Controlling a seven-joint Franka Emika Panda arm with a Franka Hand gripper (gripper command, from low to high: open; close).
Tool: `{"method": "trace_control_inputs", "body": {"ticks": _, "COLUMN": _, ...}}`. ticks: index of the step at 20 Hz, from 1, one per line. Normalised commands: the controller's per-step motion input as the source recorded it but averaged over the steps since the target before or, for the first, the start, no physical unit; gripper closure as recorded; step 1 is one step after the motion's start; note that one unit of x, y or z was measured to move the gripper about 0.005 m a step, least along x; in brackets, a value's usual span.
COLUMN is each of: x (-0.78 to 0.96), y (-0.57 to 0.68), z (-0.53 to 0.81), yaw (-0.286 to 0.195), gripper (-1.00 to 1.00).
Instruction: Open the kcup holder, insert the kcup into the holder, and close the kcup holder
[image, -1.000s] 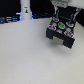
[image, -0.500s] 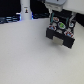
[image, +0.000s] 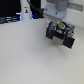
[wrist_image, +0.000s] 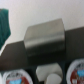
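The black kcup holder (image: 61, 34) sits on the white table (image: 30, 57), toward the exterior view's right and far edge. The gripper (image: 61, 25) hangs directly over the holder, and a green-topped kcup (image: 61, 23) shows in the holder's top, behind the gripper's fingertips; whether the jaws are spread or pinching it cannot be told at this blur. In the wrist view, the holder's tray (wrist_image: 10, 55) is dark, with round pods (wrist_image: 16, 78) in red, white and blue showing in it just beside a grey block (wrist_image: 45, 37).
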Motion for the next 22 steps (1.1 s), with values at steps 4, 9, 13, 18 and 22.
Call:
{"method": "trace_control_inputs", "body": {"ticks": 4, "x": 0.14, "y": 0.2, "z": -0.22, "yaw": 0.166, "gripper": -1.0}}
{"method": "trace_control_inputs", "body": {"ticks": 9, "x": 0.04, "y": 0.24, "z": -0.13, "yaw": 0.208, "gripper": -1.0}}
{"method": "trace_control_inputs", "body": {"ticks": 13, "x": -0.18, "y": 0.25, "z": -0.07, "yaw": 0.183, "gripper": -1.0}}
{"method": "trace_control_inputs", "body": {"ticks": 18, "x": -0.35, "y": 0.25, "z": -0.02, "yaw": 0.2, "gripper": -1.0}}
{"method": "trace_control_inputs", "body": {"ticks": 22, "x": -0.43, "y": 0.32, "z": 0.0, "yaw": 0.175, "gripper": -1.0}}
